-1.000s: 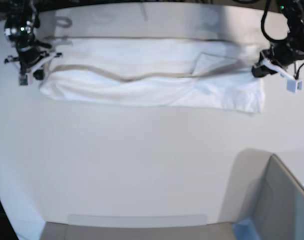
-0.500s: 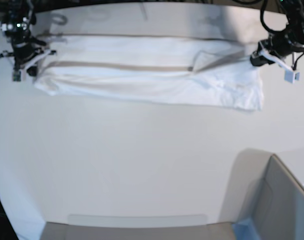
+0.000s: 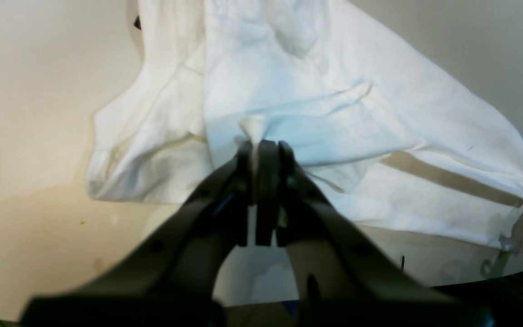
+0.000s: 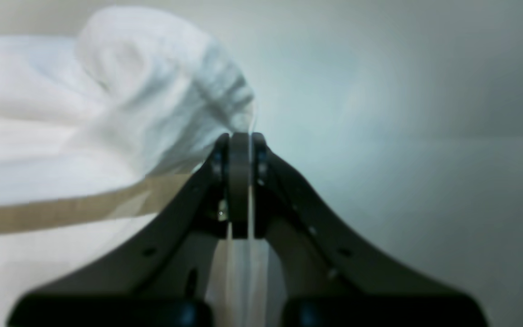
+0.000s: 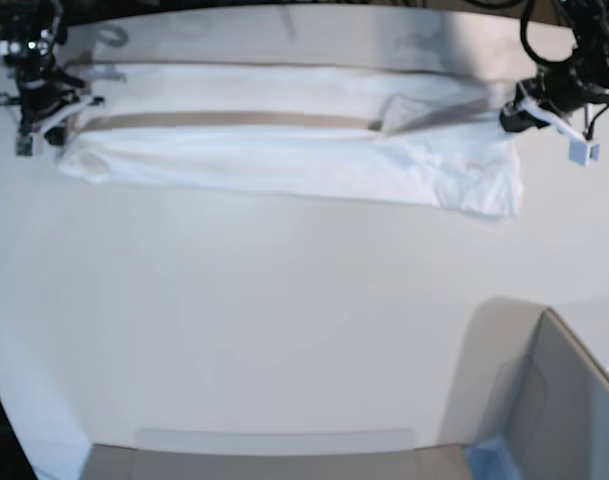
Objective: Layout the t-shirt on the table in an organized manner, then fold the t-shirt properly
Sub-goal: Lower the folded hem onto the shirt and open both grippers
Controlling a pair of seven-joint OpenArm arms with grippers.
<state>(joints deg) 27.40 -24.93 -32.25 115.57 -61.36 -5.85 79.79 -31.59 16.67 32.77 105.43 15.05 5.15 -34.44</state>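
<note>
Base view: t-shirt [image 5: 284, 150] stretched as a long white band across the top of the frame, left end near upper left, right end near upper right, lower edge sagging onto the table [image 5: 284, 330]. A tan shadow line runs lengthwise under the raised upper fold. Print side not visible, cloth reads plain white. A flap or sleeve shape sits right of centre in the band, and the lower right corner of the cloth droops lowest.

Right gripper [image 5: 46, 112] at upper left of the base frame, jaws pinched tight on the left end of the shirt. Right wrist view confirms: right gripper [image 4: 239, 141] at centre frame, jaws closed with a thin edge of cloth between them, bunched white fabric [image 4: 107, 113] filling the left half, bare table on the right half.

Left gripper [image 5: 512, 118] at upper right of the base frame, clamped on the right end of the shirt. Left wrist view: left gripper [image 3: 261, 147] at centre, jaws closed on a small puckered nub of fabric, t-shirt [image 3: 334, 113] spreading up and to the right with folds and a hem, a small dark label corner at upper left of the cloth [image 3: 137, 22].

Grey box with a blue edge [image 5: 554, 410] at lower right of the base frame, well apart from the shirt
</note>
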